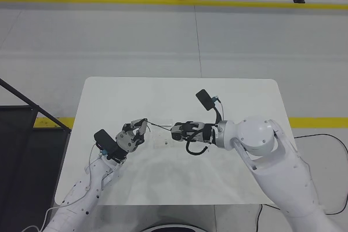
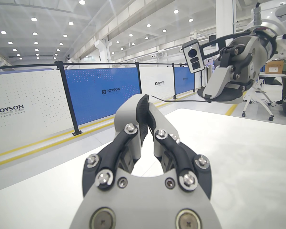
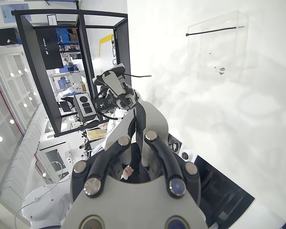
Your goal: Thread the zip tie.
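Note:
A thin black zip tie [image 1: 159,125] hangs in the air between the two arms over the middle of the white table [image 1: 232,98]. My left gripper [image 2: 145,97] is shut on one end of the zip tie [image 2: 176,100], and the strap runs straight out towards my right gripper [image 2: 206,97]. My right gripper [image 3: 136,107] is shut, facing the left gripper [image 3: 119,77]. The zip tie's free end [image 3: 147,75] lies close to the right gripper's tips, and I cannot tell whether it touches them.
A clear plastic box [image 3: 240,48] stands on the table below the grippers, with a second black zip tie [image 3: 214,30] lying across it. A black frame [image 1: 11,93] stands beyond the table's left side.

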{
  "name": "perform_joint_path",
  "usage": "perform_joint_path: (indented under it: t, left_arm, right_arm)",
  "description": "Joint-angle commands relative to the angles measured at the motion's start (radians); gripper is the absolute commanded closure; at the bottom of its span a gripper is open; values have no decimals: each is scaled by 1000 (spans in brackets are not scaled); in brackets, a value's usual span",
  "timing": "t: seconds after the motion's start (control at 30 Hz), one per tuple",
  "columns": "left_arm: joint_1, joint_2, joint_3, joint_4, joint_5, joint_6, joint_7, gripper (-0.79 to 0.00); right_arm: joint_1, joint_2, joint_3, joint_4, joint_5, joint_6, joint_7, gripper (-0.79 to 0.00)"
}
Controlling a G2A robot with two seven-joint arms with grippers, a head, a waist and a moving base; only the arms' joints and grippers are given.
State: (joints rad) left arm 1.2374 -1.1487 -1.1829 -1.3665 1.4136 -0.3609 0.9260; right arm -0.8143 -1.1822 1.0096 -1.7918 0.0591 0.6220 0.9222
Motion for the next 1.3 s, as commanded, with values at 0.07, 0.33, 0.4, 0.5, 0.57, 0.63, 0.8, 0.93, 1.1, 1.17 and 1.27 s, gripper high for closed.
perform_joint_path:
  t: [0.07, 0.33, 0.4, 0.5, 0.57, 0.63, 0.8, 0.93, 1.1, 1.17, 1.27]
  left_arm:
    - [0, 0, 0, 0, 0, 0, 0, 0]
    - [0, 0, 0, 0, 0, 0, 0, 0]
    - [0, 0, 0, 0, 0, 0, 0, 0]
    - [0, 0, 0, 0, 0, 0, 0, 0]
    - [0, 0, 0, 0, 0, 0, 0, 0]
    - [0, 0, 0, 0, 0, 0, 0, 0]
    - [0, 0, 0, 0, 0, 0, 0, 0]
    - [0, 0, 0, 0, 0, 0, 0, 0]
    - [0, 0, 0, 0, 0, 0, 0, 0]
    - [0, 0, 0, 0, 0, 0, 0, 0]
    - [0, 0, 0, 0, 0, 0, 0, 0]
  right_arm:
    - [8, 0, -4, 5, 4, 12, -3, 0]
    - [13, 1, -5, 8, 20, 8, -6, 0]
    - [13, 2, -5, 8, 22, 8, -7, 0]
    - [15, 3, -6, 9, 25, 10, -7, 0]
    - [18, 3, -8, 11, 26, 14, -8, 0]
    - [21, 3, -9, 13, 29, 17, -9, 0]
    - [30, 3, -13, 18, 36, 22, -9, 0]
    - [36, 3, -18, 19, 40, 26, -13, 0]
    - [43, 3, -22, 20, 49, 28, -15, 0]
    - [45, 3, -23, 21, 53, 27, -18, 0]
    - [47, 3, -22, 22, 64, 22, -21, 0]
